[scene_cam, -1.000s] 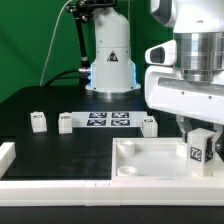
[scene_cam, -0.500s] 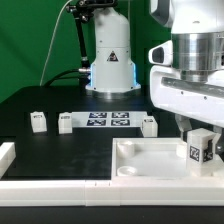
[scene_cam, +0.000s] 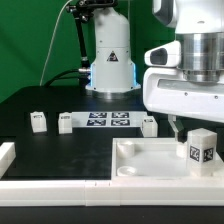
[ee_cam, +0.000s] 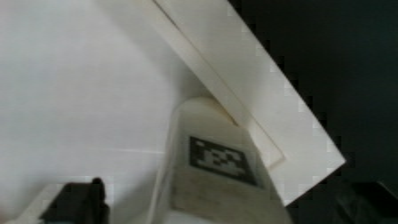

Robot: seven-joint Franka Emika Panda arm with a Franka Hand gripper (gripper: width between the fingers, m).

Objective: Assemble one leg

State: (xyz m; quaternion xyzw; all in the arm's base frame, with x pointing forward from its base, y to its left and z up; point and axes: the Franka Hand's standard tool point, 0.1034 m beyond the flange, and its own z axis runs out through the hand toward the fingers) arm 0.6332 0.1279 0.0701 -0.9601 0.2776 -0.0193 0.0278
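White plastic fills most of what you see at the tool end: the gripper (scene_cam: 184,125) hangs low over the tray (scene_cam: 150,152), at about four o'clock in the exterior view, and the leg (scene_cam: 201,148) stands upright just beside it with its black-and-white tag facing the camera. You cannot tell from either view whether the fingers are open or closed, or whether they touch the leg; the arm's broad white housing covers all but one fingertip from outside, and the wrist view shows only one dark fingertip (ee_cam: 79,200) at the edge of the picture, apart from the leg (ee_cam: 217,160). In that wrist view the leg rises against the tray's raised rim (ee_cam: 240,75), tag toward the lens. The leg's foot sits inside the tray near its corner on the exterior view's right; whether it rests on the tray floor is hidden. Farther out, at about nine o'clock, you have three more small white tagged blocks on the black table (scene_cam: 60,150): one (scene_cam: 38,121) well to the exterior view's left, one (scene_cam: 65,122) at the end of the marker board (scene_cam: 105,120), and one (scene_cam: 149,125) at the board's other end, near the arm housing. Behind them, at twelve o'clock, stands the robot base (scene_cam: 110,60) before a green backdrop (scene_cam: 30,40).
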